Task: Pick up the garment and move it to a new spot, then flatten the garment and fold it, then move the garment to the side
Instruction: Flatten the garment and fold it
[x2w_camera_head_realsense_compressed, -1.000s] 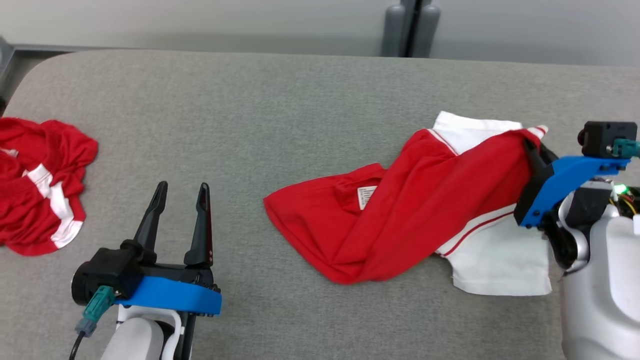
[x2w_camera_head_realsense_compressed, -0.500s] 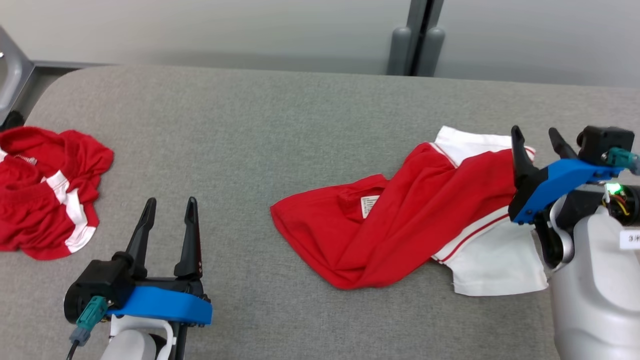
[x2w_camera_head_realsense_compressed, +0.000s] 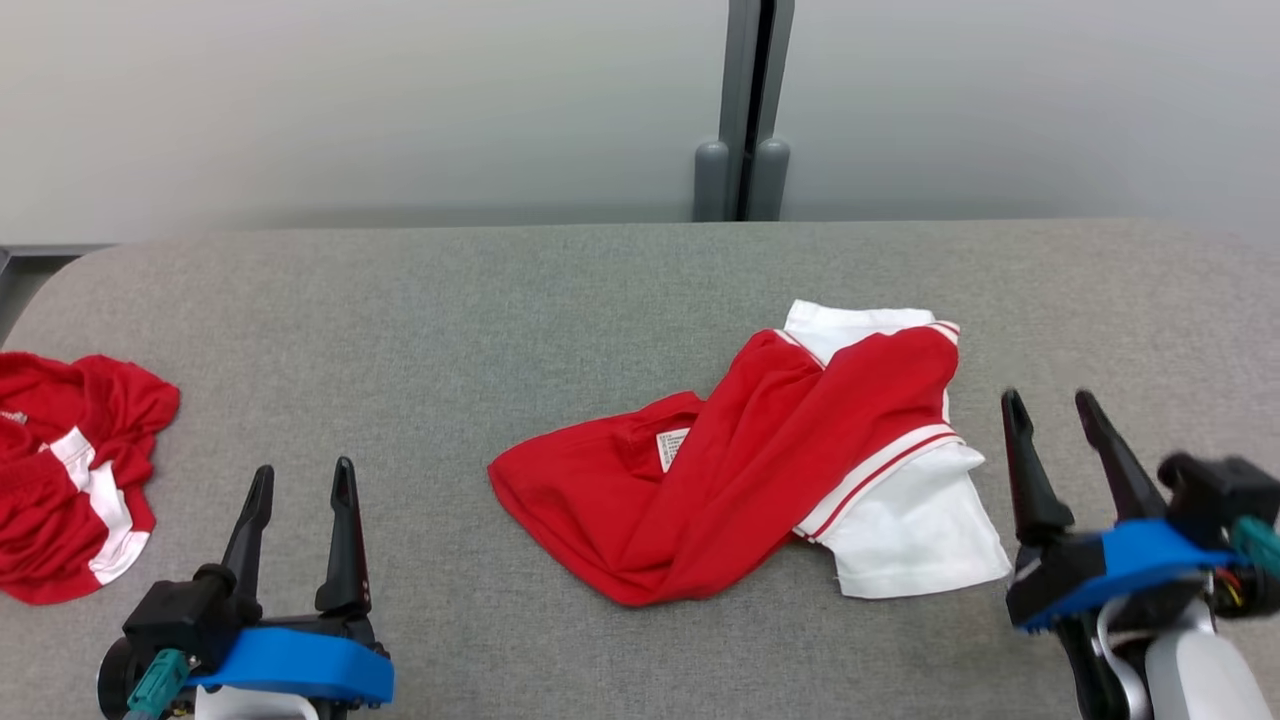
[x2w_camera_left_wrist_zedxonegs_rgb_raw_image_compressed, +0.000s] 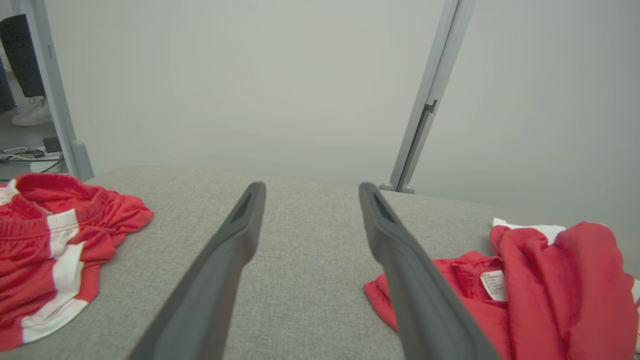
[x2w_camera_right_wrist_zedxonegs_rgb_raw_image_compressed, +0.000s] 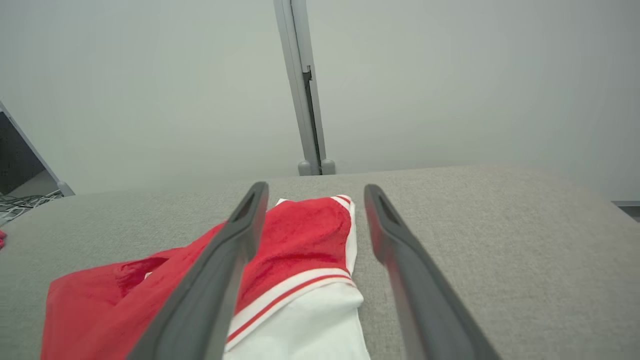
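Note:
The garment (x2w_camera_head_realsense_compressed: 760, 470) is a red and white shirt lying loosely folded on the grey table (x2w_camera_head_realsense_compressed: 500, 300), right of centre, with its label facing up. It also appears in the left wrist view as the garment (x2w_camera_left_wrist_zedxonegs_rgb_raw_image_compressed: 550, 280) at the right, and as the garment (x2w_camera_right_wrist_zedxonegs_rgb_raw_image_compressed: 295, 250) ahead of the fingers in the right wrist view. My right gripper (x2w_camera_head_realsense_compressed: 1050, 405) stands open just right of the garment, apart from it. My left gripper (x2w_camera_head_realsense_compressed: 302, 480) is open near the table's front left, with nothing between its fingers.
A second red and white garment (x2w_camera_head_realsense_compressed: 70, 480) lies crumpled at the table's left edge, also seen as the crumpled garment (x2w_camera_left_wrist_zedxonegs_rgb_raw_image_compressed: 55, 250). A grey wall with a vertical post (x2w_camera_head_realsense_compressed: 745, 110) stands behind the table. Bare grey table surface lies between the two garments.
My right gripper let go of the garment's right edge, opened, and drew back toward the front right. The cloth settled flat. The head camera tilted up, shifting the whole picture.

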